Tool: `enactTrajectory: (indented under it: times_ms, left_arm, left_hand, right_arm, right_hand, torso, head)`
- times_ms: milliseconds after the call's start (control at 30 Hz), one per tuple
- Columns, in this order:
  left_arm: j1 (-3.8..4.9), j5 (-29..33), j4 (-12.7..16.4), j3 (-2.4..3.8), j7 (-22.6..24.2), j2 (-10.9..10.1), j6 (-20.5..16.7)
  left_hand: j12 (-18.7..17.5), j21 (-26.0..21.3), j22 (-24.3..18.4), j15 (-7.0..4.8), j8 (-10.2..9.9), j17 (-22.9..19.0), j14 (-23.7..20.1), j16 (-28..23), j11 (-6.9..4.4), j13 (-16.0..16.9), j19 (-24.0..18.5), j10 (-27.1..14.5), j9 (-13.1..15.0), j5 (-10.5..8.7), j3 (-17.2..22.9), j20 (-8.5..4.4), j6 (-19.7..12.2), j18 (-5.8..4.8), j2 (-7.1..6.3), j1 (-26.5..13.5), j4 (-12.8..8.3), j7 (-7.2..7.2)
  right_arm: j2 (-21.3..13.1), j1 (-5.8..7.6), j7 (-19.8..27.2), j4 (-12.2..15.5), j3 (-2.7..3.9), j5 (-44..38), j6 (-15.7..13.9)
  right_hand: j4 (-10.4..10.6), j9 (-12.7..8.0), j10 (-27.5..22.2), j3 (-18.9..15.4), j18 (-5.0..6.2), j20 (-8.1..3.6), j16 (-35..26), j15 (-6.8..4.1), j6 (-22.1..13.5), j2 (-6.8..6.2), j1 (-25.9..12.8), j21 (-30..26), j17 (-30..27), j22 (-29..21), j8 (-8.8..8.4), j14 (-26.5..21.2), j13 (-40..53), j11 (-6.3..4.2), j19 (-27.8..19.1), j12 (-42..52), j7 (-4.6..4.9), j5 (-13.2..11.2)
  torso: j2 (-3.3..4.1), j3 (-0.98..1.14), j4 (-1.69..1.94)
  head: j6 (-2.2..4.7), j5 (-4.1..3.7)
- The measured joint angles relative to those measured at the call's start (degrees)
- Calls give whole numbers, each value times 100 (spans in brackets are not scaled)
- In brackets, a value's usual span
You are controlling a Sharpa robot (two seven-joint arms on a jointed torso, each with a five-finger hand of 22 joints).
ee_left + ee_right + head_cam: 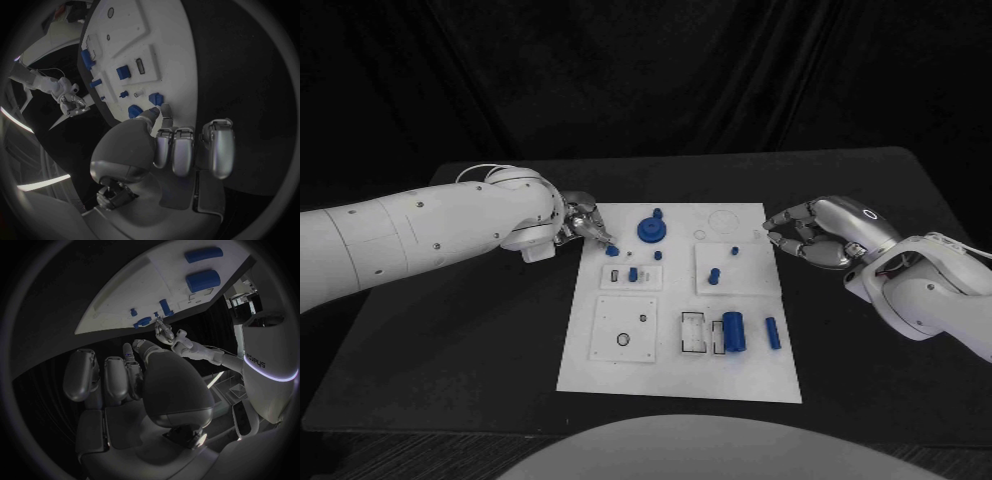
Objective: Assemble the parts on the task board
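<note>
Just beyond the left robot hand [574,228] fingertips (apparently empty) lies a small blue part [612,251]; grasping comes next. Right robot hand [805,236] hovers curled, empty.

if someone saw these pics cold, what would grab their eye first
Probably the white task board in the middle of the black table, dotted with small blue parts, the large round blue part near its far edge standing out. Next, the two silver hands flanking it: the left hand reaches a small blue part at the board's far left corner, the right hand hovers, fingers curled, off its far right edge.
</note>
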Motion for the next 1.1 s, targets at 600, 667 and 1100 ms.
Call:
enactTrajectory:
  times_ms: [600, 667, 1100]
  left_arm:
    - [2, -228, 566, 1, 848, -451, -892]
    - [6, -399, 629, 1, 1148, -520, -1057]
    - [6, -2369, 694, 1, 2664, -799, -1393]
  left_hand:
    - [0, -6, 0, 0, 14, 0, 0, 0, 0, 0, 21, 0, 153, -792, 277, -21, -77, 0, -244, 172, -91, -8]
    - [0, -43, 0, 0, -213, 0, 0, 0, 42, 0, 21, -2, -86, -958, 396, -21, -178, 0, -281, 503, -239, 55]
    - [-111, 10, 0, 236, -1508, 0, 10, 0, 305, 0, 29, -1, -3578, -1533, 590, 216, -1040, -1, -778, 1291, -274, 380]
  right_arm:
    - [-4, -3, -4, -5, 0, 1, 12]
    - [-6, -3, -6, -5, 0, 2, 13]
    - [-8, -8, -11, -12, 0, 2, 19]
  right_hand:
    - [0, 1, 0, 0, 0, 0, 0, 0, 0, -1, -1, 0, -13, -1, 0, 0, 2, 0, 0, -26, 0, 0]
    - [0, 1, 0, 0, 0, 0, 0, 0, 0, -1, -1, 0, -13, -1, 0, 0, 2, 0, 0, -26, 0, 0]
    - [0, -5, 0, 0, 0, 0, 0, 0, 0, -2, -2, 0, -7, -1, 0, 0, 2, 0, 0, -21, 0, -1]
  torso:
    - [-1, -2, 1]
    - [-1, -2, 1]
    - [-8, 8, -5]
  head:
    - [0, 57]
    - [0, 68]
    - [-1, 94]
